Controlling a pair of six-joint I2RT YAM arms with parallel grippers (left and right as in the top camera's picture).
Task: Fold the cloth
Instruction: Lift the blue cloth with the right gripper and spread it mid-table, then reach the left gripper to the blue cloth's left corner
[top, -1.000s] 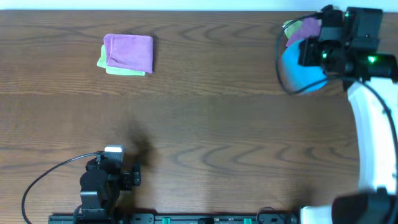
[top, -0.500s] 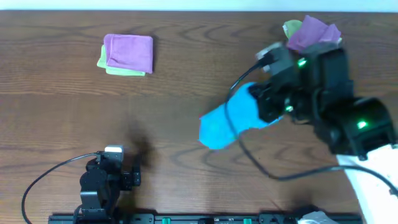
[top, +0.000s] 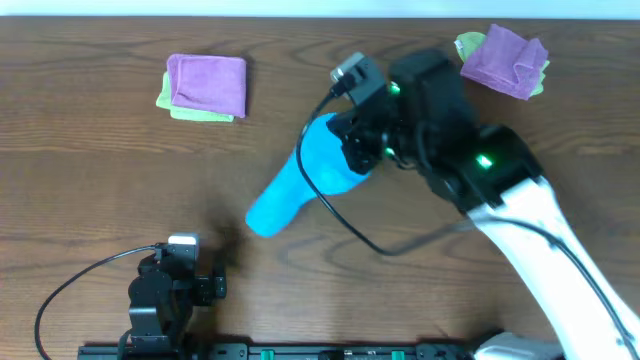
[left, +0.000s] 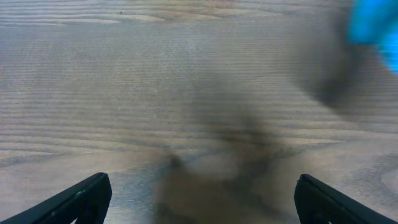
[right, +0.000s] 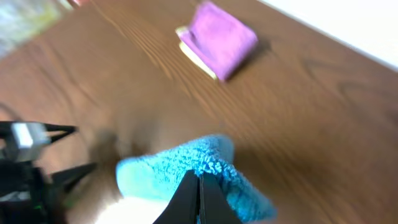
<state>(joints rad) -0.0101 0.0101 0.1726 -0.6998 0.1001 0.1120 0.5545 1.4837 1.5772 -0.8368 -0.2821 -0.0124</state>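
Observation:
The sky-blue cloth (top: 300, 180) hangs bunched from my right gripper (top: 358, 160) above the middle of the table. It trails down-left toward the front. In the right wrist view the shut fingers (right: 199, 180) pinch the blue cloth (right: 180, 171). My left gripper (top: 195, 285) rests at the front left, open and empty. Its two fingertips sit wide apart in the left wrist view (left: 199, 199). A corner of the blue cloth (left: 373, 25) shows at that view's top right.
A folded purple cloth on a yellow-green one (top: 205, 87) lies at the back left; it also shows in the right wrist view (right: 217, 40). Another purple cloth over a yellow-green one (top: 503, 57) lies crumpled at the back right.
My right gripper has carried the blue cloth from the back right pile leftward to the table's middle. The left arm has not moved.

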